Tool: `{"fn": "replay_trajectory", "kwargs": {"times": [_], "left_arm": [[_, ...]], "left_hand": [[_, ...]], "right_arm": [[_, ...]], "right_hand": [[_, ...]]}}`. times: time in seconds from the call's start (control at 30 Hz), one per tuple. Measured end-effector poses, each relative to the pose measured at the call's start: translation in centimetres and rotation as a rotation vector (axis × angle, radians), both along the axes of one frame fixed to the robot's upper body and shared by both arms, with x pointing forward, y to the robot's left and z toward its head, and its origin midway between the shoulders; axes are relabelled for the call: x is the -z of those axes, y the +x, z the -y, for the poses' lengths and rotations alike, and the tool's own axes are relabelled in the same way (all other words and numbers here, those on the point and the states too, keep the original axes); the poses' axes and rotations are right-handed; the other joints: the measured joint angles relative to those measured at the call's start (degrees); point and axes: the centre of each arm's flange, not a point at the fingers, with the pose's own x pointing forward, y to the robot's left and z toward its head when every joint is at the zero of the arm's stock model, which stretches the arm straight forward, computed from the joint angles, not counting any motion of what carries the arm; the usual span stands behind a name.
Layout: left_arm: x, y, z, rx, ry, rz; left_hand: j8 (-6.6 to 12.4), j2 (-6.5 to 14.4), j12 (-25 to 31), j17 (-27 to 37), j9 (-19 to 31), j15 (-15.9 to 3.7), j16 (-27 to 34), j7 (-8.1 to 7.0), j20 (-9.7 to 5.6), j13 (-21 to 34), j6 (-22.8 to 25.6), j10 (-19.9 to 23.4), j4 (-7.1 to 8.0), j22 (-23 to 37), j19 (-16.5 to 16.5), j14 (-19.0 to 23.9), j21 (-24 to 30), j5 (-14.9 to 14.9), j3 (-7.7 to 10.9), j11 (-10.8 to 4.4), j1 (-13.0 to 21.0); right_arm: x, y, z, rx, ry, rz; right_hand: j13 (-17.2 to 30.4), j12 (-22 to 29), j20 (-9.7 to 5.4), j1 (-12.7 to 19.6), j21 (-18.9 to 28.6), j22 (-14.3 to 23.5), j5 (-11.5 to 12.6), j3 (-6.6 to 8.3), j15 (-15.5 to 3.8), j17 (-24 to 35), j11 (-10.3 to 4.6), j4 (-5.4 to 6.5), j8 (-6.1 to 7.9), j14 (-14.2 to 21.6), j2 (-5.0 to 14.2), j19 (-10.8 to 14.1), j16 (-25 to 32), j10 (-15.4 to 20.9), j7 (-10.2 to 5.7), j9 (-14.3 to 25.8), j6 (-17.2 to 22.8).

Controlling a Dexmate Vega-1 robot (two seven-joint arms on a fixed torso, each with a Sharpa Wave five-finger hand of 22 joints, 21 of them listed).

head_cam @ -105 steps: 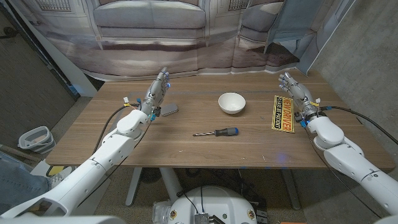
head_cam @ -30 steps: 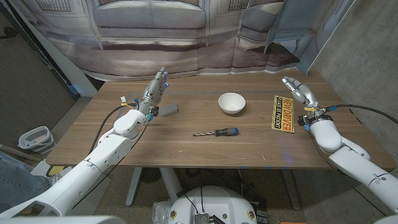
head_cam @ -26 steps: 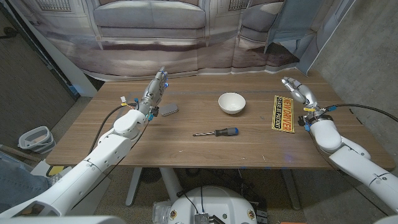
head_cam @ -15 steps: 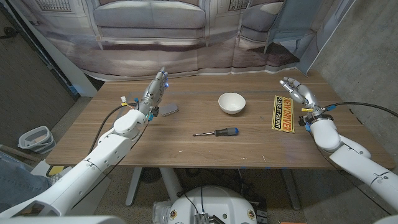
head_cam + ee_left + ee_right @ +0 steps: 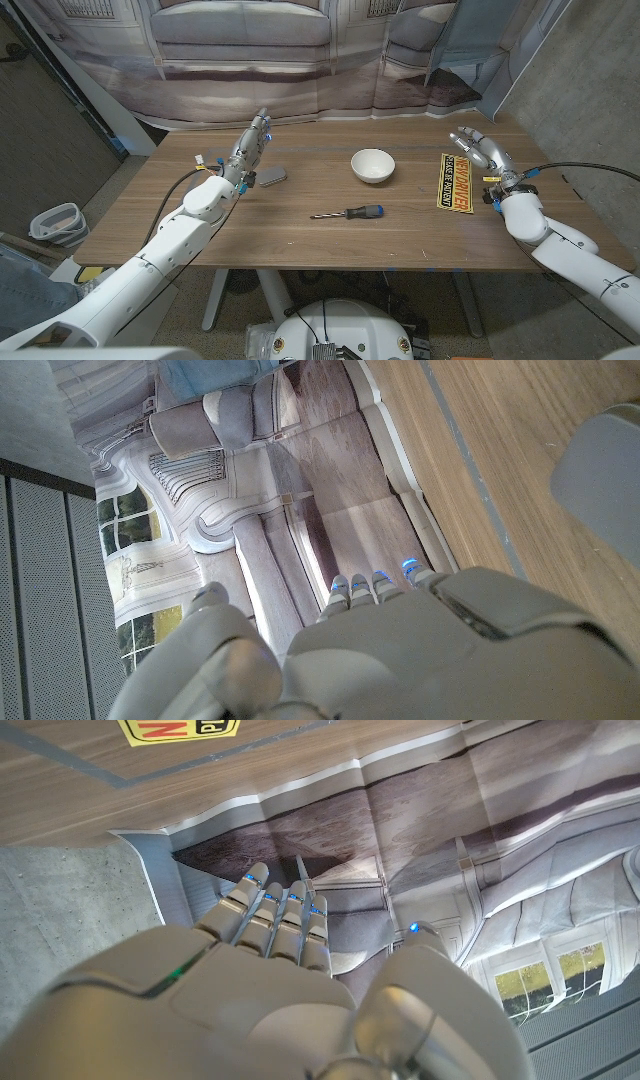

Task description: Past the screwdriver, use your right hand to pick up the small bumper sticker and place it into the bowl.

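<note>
The yellow sticker (image 5: 457, 183) lies flat on the bench (image 5: 300, 235), right of the white bowl (image 5: 372, 165) and beyond the screwdriver (image 5: 349, 213). The right hand (image 5: 482, 151) hovers just right of the sticker, fingers extended and empty. The left hand (image 5: 250, 150), fingers straight and together, holds nothing, well left of the bowl.

Bumper sticker (image 5: 457, 183): yellow and black rectangle, flat on tabletop (image 5: 320, 235), right of bowl (image 5: 372, 165). Bowl white, upright. Screwdriver (image 5: 349, 213) lies nearer, dark handle toward the sticker.
</note>
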Motion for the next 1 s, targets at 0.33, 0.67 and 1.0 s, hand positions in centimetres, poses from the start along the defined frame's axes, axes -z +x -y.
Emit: {"fn": "replay_trajectory", "kwargs": {"times": [0.33,0.67,1.0], "left_arm": [[0.04,0.01,0.08,0.002,-0.002,-0.001],[0.21,-0.37,0.03,-0.002,0.001,0.000],[0.36,-0.64,-0.13,-0.010,-0.004,0.001]], "left_hand": [[0.00,0.0,0.0,0.0,0.0,0.00,0.0,0.00,0.00,0.0,0.0,0.0,0.00,0.0,0.0,0.0,0.0,0.0,0.00,0.00,0.0],[0.00,0.2,0.0,0.0,0.0,0.24,0.0,0.00,0.00,0.0,0.0,0.0,0.00,0.0,0.0,-0.2,0.0,0.0,0.00,0.00,0.2],[0.00,0.2,0.0,0.0,0.0,0.54,0.0,0.00,0.00,0.0,0.0,0.0,-0.25,0.0,0.0,0.1,0.0,0.0,-0.24,0.00,0.2]], "right_arm": [[0.24,0.05,0.12,0.043,-0.059,-0.021],[0.36,0.00,0.13,0.089,-0.119,-0.031],[0.07,0.10,-0.06,0.123,-0.176,-0.042]], "right_hand": [[0.0,0.0,0.00,0.0,0.0,0.0,0.0,0.00,0.30,0.0,-0.04,0.00,0.00,0.3,0.00,0.0,0.0,0.0,-0.22,0.0,-0.2],[0.0,-0.7,0.00,1.0,-0.3,0.0,0.5,-0.07,0.31,0.0,-1.77,-0.88,-0.83,0.3,-0.37,0.4,0.0,-1.0,-2.47,0.0,-1.9],[0.0,-0.9,-0.11,2.3,-0.3,-0.1,1.3,-0.08,0.30,0.0,-2.79,-1.82,-0.83,0.3,-1.21,1.1,-0.3,-2.0,-4.73,0.3,-3.5]]}}
